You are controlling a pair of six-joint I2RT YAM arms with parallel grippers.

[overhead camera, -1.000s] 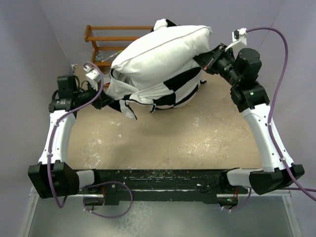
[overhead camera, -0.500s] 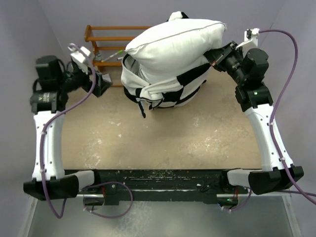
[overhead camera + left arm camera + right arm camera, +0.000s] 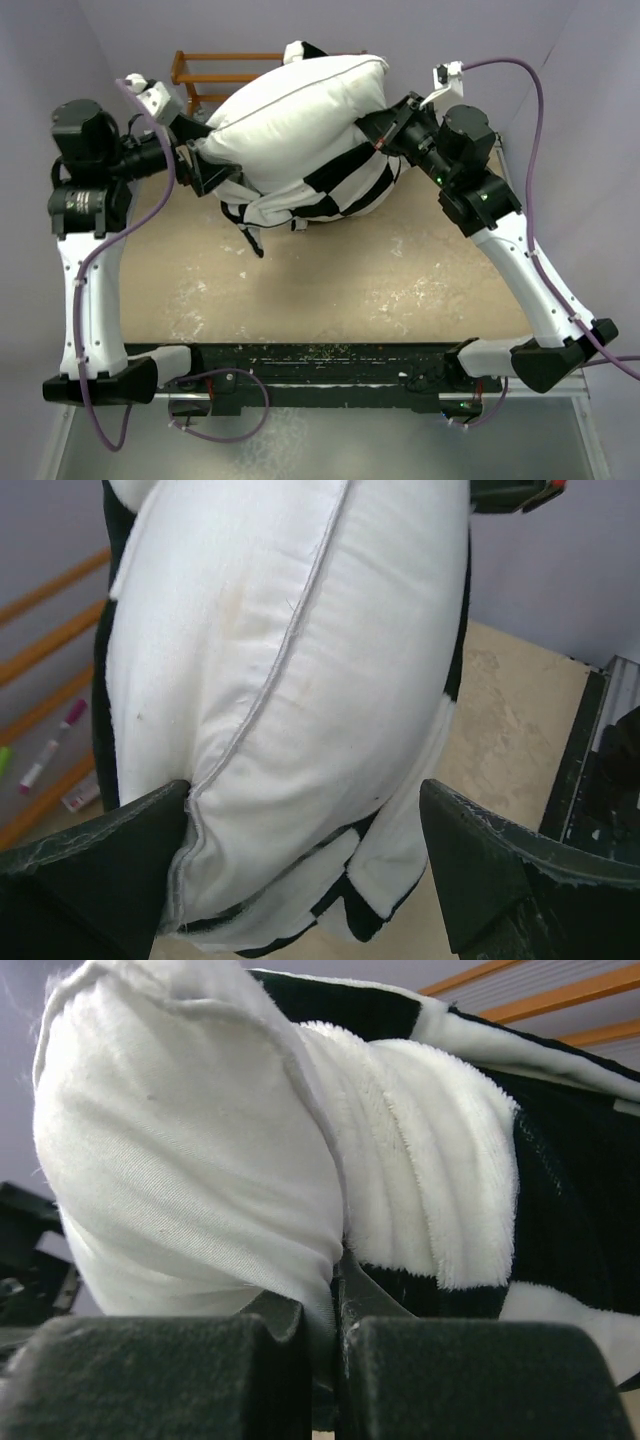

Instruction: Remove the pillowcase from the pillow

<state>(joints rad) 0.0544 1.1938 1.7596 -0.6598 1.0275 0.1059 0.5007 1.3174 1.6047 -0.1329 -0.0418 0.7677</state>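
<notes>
Though closed before, left fingers point(image 3: 90, 870) now open astride pillow point(image 3: 290, 115); right fingers point(image 3: 150, 1380) tight on its corner.

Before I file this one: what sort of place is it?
Probably a robot lab test cell: left arm and right arm bolted to a scuffed table, bare lavender walls close around, a wooden rack behind.

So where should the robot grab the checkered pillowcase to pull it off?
Grab the pillowcase by its bunched edge hanging under the pillow, coming from the left. It droops loose there, while the right fingers pinch the pillow's other corner.
</notes>
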